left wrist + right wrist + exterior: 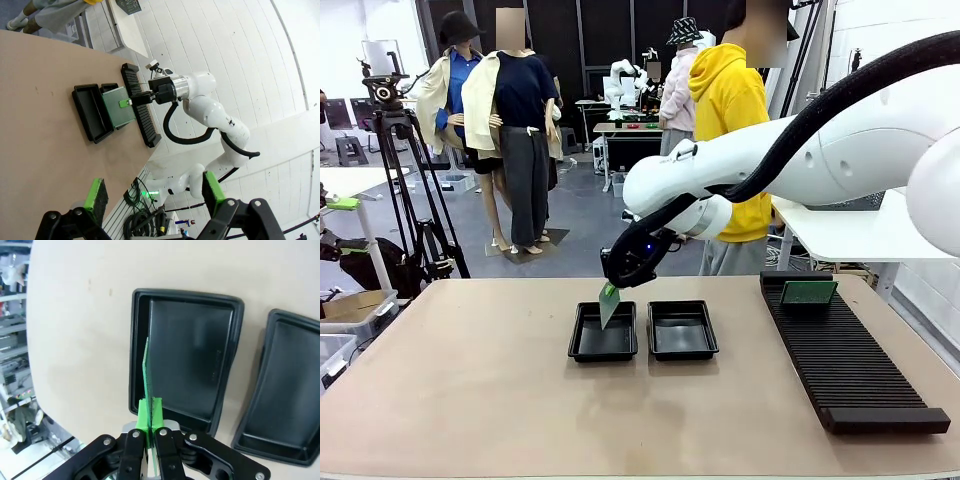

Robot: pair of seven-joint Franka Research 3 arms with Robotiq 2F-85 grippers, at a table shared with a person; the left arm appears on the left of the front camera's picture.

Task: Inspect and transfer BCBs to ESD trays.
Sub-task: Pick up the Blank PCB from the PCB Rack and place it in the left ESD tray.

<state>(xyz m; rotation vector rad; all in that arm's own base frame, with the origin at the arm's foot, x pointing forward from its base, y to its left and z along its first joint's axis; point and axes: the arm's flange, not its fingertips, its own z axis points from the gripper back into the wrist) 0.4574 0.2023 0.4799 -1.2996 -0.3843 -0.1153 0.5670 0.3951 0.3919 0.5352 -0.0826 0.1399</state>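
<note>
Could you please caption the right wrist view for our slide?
Right gripper pinches a green BCB edge-on over an empty ESD tray.

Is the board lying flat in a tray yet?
No, the right hand holds the board upright on its edge above a tray whose floor is bare.

Pale brown table [470, 400] up front, evenly lit, no hard shadows. Beyond it a grey floor [580, 215] runs back to dark wall panels [605, 35]. A black tripod [392, 125] stands at the left, a white side table [840, 238] at the right, and a workbench [630, 128] far back. The left wrist camera catches a white boarded wall [225, 45].
</note>
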